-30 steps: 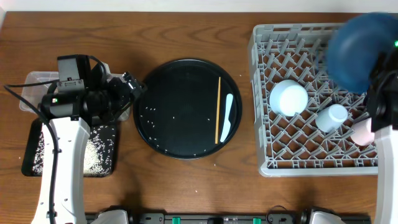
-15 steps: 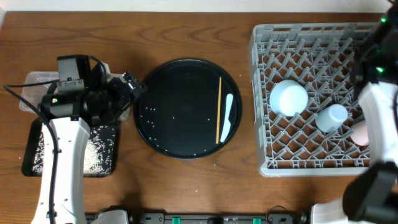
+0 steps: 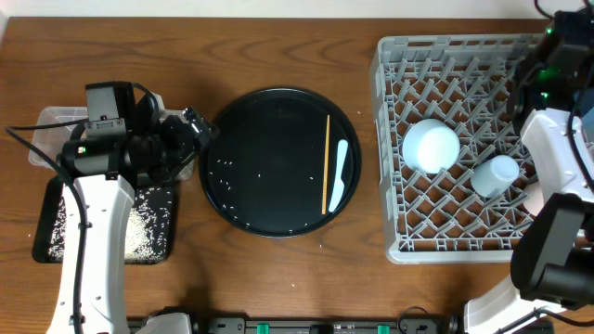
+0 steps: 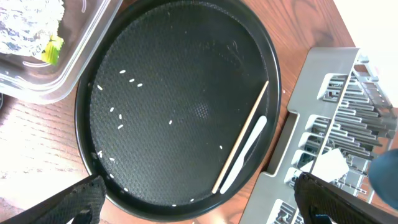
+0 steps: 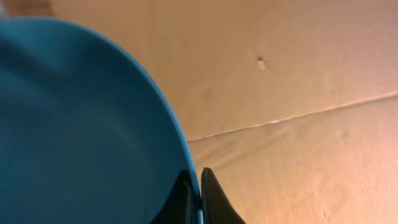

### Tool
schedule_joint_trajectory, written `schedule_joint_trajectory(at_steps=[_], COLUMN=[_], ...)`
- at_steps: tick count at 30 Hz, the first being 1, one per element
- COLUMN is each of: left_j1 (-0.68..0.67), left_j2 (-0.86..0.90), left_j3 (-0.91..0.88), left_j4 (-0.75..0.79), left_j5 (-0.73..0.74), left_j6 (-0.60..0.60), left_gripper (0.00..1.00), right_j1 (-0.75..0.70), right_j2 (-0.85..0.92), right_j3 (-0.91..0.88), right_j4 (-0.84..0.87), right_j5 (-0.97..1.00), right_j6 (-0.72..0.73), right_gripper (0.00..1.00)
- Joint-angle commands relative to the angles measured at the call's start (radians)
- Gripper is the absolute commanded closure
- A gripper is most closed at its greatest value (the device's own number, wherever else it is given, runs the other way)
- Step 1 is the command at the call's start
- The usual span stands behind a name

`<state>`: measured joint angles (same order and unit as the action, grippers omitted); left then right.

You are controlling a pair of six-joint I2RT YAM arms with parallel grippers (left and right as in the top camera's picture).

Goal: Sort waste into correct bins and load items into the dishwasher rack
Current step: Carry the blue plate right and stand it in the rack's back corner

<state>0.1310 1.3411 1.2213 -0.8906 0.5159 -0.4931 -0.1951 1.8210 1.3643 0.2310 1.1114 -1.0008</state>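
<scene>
Since a second ago the large dark-blue plate (image 5: 81, 124) has swung off the grey plastic rack (image 3: 464, 42) toward 2 o'clock, its rim pinched by the right pincer (image 5: 200, 186) before a tan backdrop (image 5: 298, 62). The left pincer (image 4: 199, 199) gapes at 9 o'clock of the round black tray (image 3: 269, 139) on the wooden surface (image 3: 278, 37).

The middle of the round tray (image 3: 269, 158) is bare but for tiny rice grains (image 4: 115, 111), so there is room to come down there. On its right side a chopstick (image 3: 326, 163) and a spoon (image 3: 342, 176) lie close side by side. The left gripper (image 3: 197, 130) hangs wide open over the tray's left edge. In the rack (image 3: 464, 237) a bowl (image 3: 432, 146) and a cup (image 3: 495, 174) fill the middle. The front row holds only pegs. The right gripper (image 5: 200, 180) pinches a blue plate (image 5: 81, 124), which fills the space beside it.
</scene>
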Motion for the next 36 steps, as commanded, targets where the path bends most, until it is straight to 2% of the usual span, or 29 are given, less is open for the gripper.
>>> schedule_joint_trajectory(at_steps=[1,12,20,28,33,36], left_j1=[0.004,0.004,0.004,0.004,0.004,0.004], left_j2=[0.005,0.005,0.005,0.005,0.005,0.005], left_j3=[0.006,0.006,0.006,0.006,0.006,0.006], left_j4=[-0.003,-0.003,-0.003,-0.003,-0.003,-0.003], left_j5=[-0.009,-0.009,-0.009,-0.009,-0.009,-0.009], left_j6=[0.01,0.01,0.01,0.01,0.01,0.01], left_gripper=[0.02,0.02,0.02,0.02,0.02,0.02], right_j1=[0.013,0.094,0.159,0.207,0.241,0.273], right_j2=[0.013,0.013,0.013,0.013,0.013,0.013], right_j3=[0.013,0.013,0.013,0.013,0.013,0.013], right_j4=[-0.06,-0.269,-0.463,-0.626,-0.653,-0.676], right_j5=[-0.002,-0.105,-0.233,-0.514,-0.682,-0.708], right_j6=[0.078,0.209,0.431,0.779,0.91,0.934], right_gripper=[0.99,0.99,0.99,0.99,0.99,0.99])
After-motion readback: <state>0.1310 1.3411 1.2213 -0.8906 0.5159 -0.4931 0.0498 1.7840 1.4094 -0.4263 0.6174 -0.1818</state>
